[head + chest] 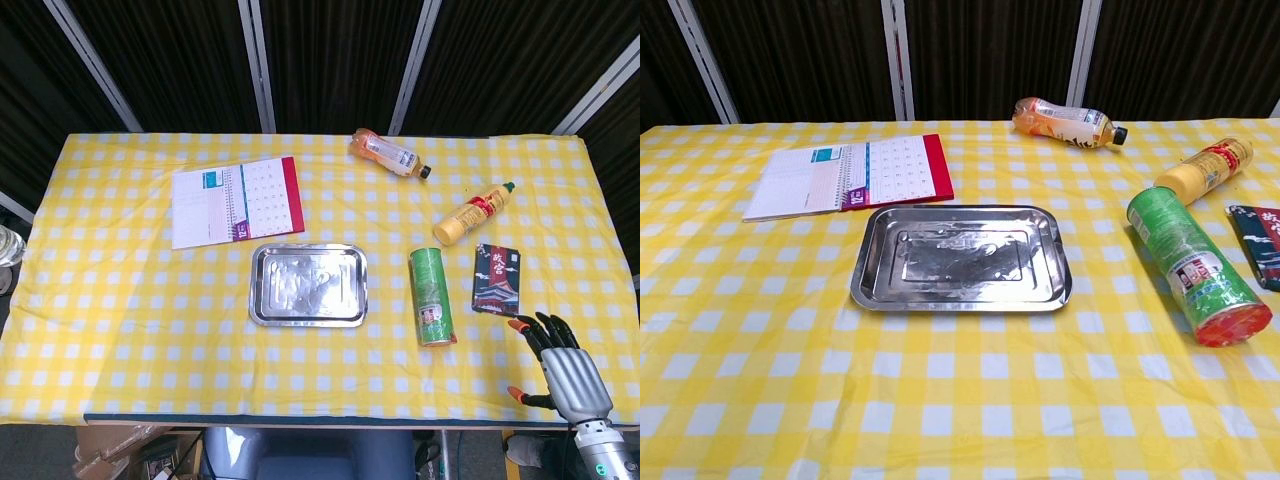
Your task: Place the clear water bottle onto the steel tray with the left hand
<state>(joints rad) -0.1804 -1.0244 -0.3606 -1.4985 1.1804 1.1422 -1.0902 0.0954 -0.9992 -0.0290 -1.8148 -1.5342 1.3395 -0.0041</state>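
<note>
Honestly, clear water bottle [8, 245] barely peeks in at far left edge, left hand unseen, grip unknowable. Steel tray [308, 284] sits bare mid-frame. Right hand [566, 365] hangs spread, empty. Returning blind risks overshooting.

Bright, even overhead light, soft shadows, both views sharp, with glare patches on the shiny rectangular steel tray [960, 258].

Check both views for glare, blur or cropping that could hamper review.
Head view: evenly lit and sharp; right hand sits at the bottom edge. Chest view: steel tray shows mottled reflections but stays readable; the green can is sharp.
</note>
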